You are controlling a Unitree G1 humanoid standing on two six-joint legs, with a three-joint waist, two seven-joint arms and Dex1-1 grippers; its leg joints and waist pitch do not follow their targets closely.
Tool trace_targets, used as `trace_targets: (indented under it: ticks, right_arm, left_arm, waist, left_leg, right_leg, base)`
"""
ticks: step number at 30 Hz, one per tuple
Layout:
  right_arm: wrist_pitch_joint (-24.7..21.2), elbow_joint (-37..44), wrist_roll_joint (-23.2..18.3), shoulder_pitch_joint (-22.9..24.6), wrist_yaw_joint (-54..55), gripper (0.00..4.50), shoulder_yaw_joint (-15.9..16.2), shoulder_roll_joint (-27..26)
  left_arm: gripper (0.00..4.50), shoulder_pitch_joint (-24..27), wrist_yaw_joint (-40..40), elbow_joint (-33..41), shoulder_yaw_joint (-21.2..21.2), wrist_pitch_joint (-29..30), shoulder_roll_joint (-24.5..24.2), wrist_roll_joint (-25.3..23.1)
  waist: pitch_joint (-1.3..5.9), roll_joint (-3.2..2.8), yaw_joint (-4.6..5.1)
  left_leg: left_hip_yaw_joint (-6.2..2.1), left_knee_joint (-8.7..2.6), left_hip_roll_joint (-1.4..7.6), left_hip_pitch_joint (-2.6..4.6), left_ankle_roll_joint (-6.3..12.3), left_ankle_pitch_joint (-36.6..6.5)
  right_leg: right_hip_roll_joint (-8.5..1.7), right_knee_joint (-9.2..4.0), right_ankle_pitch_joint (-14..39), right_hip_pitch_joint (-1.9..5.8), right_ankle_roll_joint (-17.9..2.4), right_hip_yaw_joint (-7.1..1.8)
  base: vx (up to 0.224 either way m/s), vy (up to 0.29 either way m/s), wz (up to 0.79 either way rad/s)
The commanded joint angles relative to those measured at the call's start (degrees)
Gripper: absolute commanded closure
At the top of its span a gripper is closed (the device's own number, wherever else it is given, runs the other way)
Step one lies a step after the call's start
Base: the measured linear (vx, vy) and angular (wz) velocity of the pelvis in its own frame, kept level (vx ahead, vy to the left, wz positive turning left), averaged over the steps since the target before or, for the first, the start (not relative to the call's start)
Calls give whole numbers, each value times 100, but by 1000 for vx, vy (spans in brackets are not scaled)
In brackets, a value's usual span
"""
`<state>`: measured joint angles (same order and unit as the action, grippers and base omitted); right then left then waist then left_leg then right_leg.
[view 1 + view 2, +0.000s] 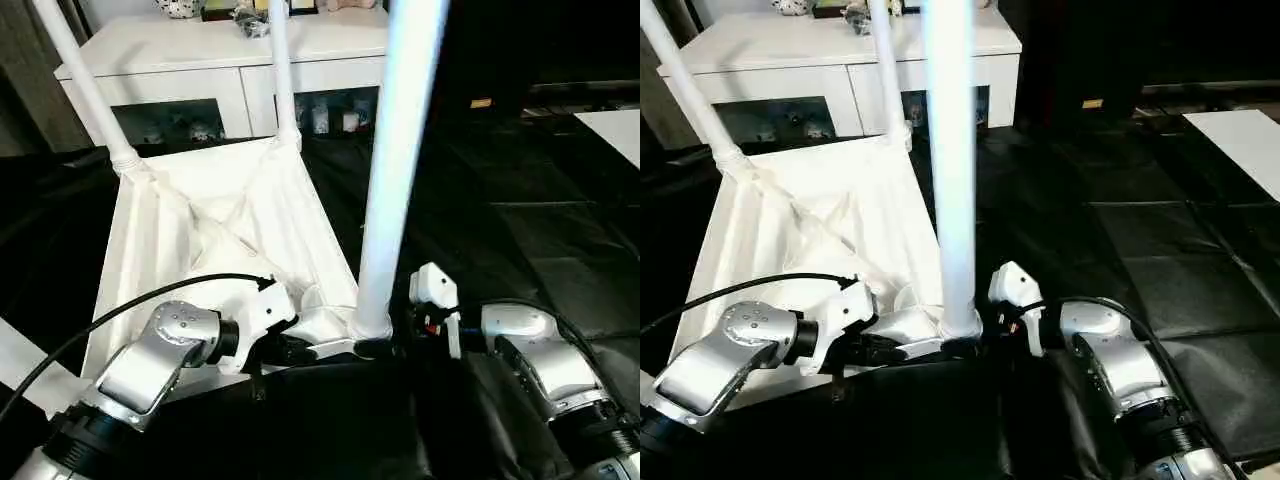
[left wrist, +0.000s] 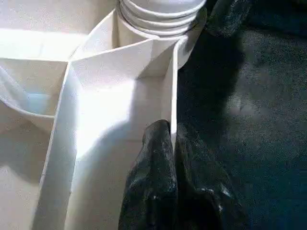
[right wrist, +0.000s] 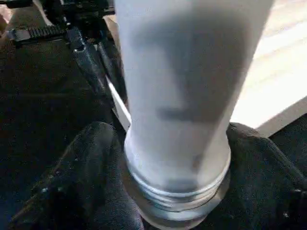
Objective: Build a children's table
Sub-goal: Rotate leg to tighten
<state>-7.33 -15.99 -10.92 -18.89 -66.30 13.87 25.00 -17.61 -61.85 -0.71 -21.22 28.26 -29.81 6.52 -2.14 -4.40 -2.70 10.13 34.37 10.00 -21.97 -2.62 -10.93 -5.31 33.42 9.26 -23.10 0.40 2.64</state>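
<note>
The white children's table [image 1: 230,215] lies upside down, ribbed underside up, four legs standing. Left gripper [image 1: 300,350] fingers clamp its rim; right gripper [image 3: 175,182] fingers straddle the nearest leg [image 1: 400,150].

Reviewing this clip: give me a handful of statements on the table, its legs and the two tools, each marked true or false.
1. The white plastic tabletop lies with its ribbed underside up. True.
2. Four white tapered legs stand in its corners: the near leg, the near-left leg, the far-left leg and the far-right leg. True.
3. The left tool grips the near leg. False: it is shut on the tabletop's edge wall.
4. The right tool has a finger on each side of the near leg's base. True.
5. The white cabinet stands behind the robot. False: it stands beyond the table.
</note>
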Motion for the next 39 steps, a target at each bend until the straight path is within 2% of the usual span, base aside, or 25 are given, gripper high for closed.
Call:
trace_targets:
  ticks: [1,4,5,13,14,15,16,17,18,19,21,22,23,25,26,28,29,31,32,35,38,39]
  right_arm:
    - [-7,5,0,-112,-107,127,37,16]
    - [-5,-17,-4,-112,-97,144,26,12]
    - [-6,-20,-17,-114,-81,168,15,3]
    - [-36,-51,-93,-101,94,185,-94,-134]
    - [-25,-216,41,-146,519,185,-153,-290]
    - [-80,-479,241,-209,1258,186,-250,-577]
    - [-111,-543,285,-221,1459,186,-277,-661]
    - [-176,-667,411,-238,1993,186,-335,-882]
    - [-219,-710,449,-241,2287,186,-387,-1014]
    - [-400,-776,538,-242,3035,187,-528,-1329]
    - [-536,-812,616,-240,3561,187,-626,-1530]
    - [-779,-861,806,-225,4428,187,-771,-1807]
    - [-816,-885,879,-222,4697,187,-811,-1884]
    - [-796,-914,911,-218,4824,187,-811,-1953]
    - [-720,-924,1039,-219,4795,187,-674,-1979]
    - [-557,-940,1199,-228,4783,187,-538,-1998]
    - [-373,-918,1183,-232,4743,187,-549,-2062]
    - [-339,-841,930,-222,4602,131,-712,-2109]
    - [-337,-715,748,-213,4425,117,-787,-2088]
    - [-367,-557,609,-217,4166,83,-787,-1977]
    - [-422,-457,466,-230,3872,62,-780,-1862]
    - [-428,-366,415,-236,3510,62,-730,-1637]
  left_arm:
    - [450,-65,-216,244,-18,-103,10,178]
    - [450,-69,-217,225,-32,-114,6,171]
    - [450,-63,-220,229,-36,-110,-3,184]
    - [450,-38,-167,196,-10,-93,20,179]
    - [450,-94,113,32,36,-75,164,71]
    - [450,-236,732,-320,121,22,469,-161]
    - [450,-280,920,-425,147,53,564,-226]
    - [450,-393,1417,-689,224,150,821,-377]
    - [450,-442,1634,-795,269,236,953,-414]
    - [450,-554,2052,-996,335,515,1234,-481]
    - [450,-637,2337,-1136,359,679,1409,-553]
    - [450,-765,2560,-1352,297,698,1605,-655]
    - [450,-801,2609,-1415,279,679,1661,-674]
    - [450,-836,2655,-1479,273,652,1715,-683]
    - [450,-884,2692,-1555,229,602,1764,-742]
    - [450,-933,2719,-1637,193,550,1816,-810]
    - [450,-976,2702,-1692,134,505,1855,-873]
    - [450,-958,2615,-1634,106,522,1806,-854]
    - [450,-931,2515,-1565,88,521,1724,-822]
    - [450,-895,2365,-1470,63,478,1600,-777]
    - [450,-857,2169,-1384,36,378,1495,-727]
    - [450,-779,1874,-1230,1,226,1332,-656]
  waist:
    - [340,48,22]
    - [349,53,20]
    - [347,48,16]
    - [344,74,16]
    - [340,73,38]
    - [332,79,43]
    - [324,76,67]
    - [307,51,92]
    - [314,78,111]
    - [302,66,136]
    - [320,87,157]
    - [311,75,174]
    - [309,67,183]
    - [326,65,191]
    - [324,62,193]
    - [325,26,210]
    - [321,9,210]
    - [318,23,227]
    - [324,6,221]
    - [336,-4,236]
    - [336,-6,245]
    - [339,9,249]
  left_leg:
    - [-73,-460,254,108,314,-1429]
    - [-72,-449,253,104,359,-1316]
    - [-72,-446,254,102,378,-1299]
    - [-70,-441,254,101,391,-1289]
    - [-58,-438,252,89,391,-1285]
    - [-67,-448,246,91,328,-1342]
    - [-66,-451,239,85,294,-1363]
    - [-71,-457,229,114,159,-1564]
    - [-86,-463,212,115,53,-1659]
    - [-89,-476,212,93,17,-1712]
    - [-107,-480,204,101,-24,-1743]
    - [-99,-484,192,89,-20,-1684]
    - [-99,-484,186,114,-48,-1758]
    - [-104,-482,180,100,-33,-1791]
    - [-106,-485,186,102,-20,-1826]
    - [-114,-490,188,87,-7,-1905]
    - [-110,-490,190,112,-9,-1990]
    - [-112,-497,185,95,25,-2069]
    - [-113,-497,193,105,46,-2084]
    - [-128,-505,204,62,95,-1949]
    - [-120,-498,204,68,135,-1906]
    - [-113,-493,206,61,150,-1870]
  right_leg:
    - [-229,-314,1201,246,-1407,-155]
    - [-227,-297,1071,252,-1448,-151]
    - [-225,-293,1050,251,-1466,-149]
    - [-231,-297,1160,249,-1445,-154]
    - [-235,-304,1181,234,-1454,-161]
    - [-226,-316,1285,241,-1424,-152]
    - [-224,-318,1346,232,-1407,-155]
    - [-225,-349,1658,208,-1344,-150]
    - [-225,-364,1883,227,-1233,-144]
    - [-247,-377,2024,221,-1160,-157]
    - [-234,-396,2109,226,-1049,-148]
    - [-217,-410,2052,207,-1014,-154]
    - [-220,-430,2130,178,-994,-155]
    - [-218,-433,2084,198,-951,-145]
    - [-221,-431,2066,194,-957,-148]
    - [-217,-436,2032,198,-945,-138]
    - [-219,-447,2034,182,-951,-141]
    - [-216,-450,2047,200,-959,-139]
    - [-221,-454,2054,192,-966,-143]
    - [-221,-415,1779,229,-1021,-135]
    - [-222,-410,1656,233,-1100,-128]
    - [-226,-405,1637,233,-1125,-133]
  base:
    - [0,0,0]
    - [0,0,0]
    - [0,0,0]
    - [0,0,0]
    - [0,0,0]
    - [0,0,0]
    - [0,0,0]
    - [0,0,0]
    - [0,0,0]
    - [0,0,0]
    - [0,0,0]
    - [0,0,0]
    - [0,0,0]
    - [0,0,0]
    - [0,0,0]
    - [0,0,0]
    - [0,0,0]
    - [0,0,0]
    - [0,0,0]
    - [0,0,0]
    - [0,0,0]
    - [0,0,0]
